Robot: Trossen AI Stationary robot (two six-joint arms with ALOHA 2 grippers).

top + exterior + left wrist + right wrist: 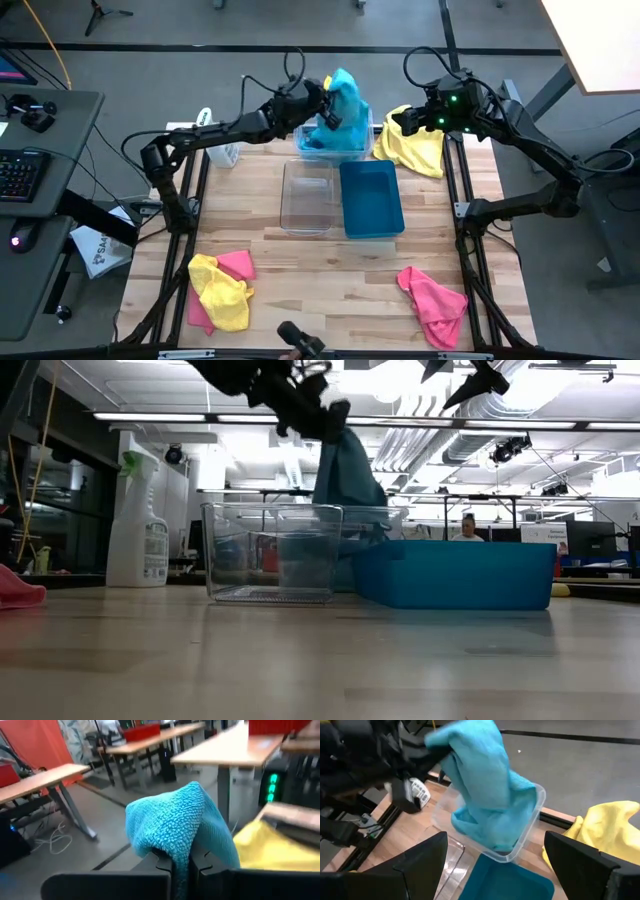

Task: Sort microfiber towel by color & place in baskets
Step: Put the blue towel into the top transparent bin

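Now the left gripper, clamped on the blue towel, hangs directly above the far clear bin, the towel's tail already inside; right gripper waits open beside it.

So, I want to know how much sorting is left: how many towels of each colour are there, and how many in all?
Blue towel: 1, in the left gripper's shut jaws over the far clear basket
Yellow towels: 2, far right by the right gripper, near left
Pink towels: 2, near left, near right
Total: 5
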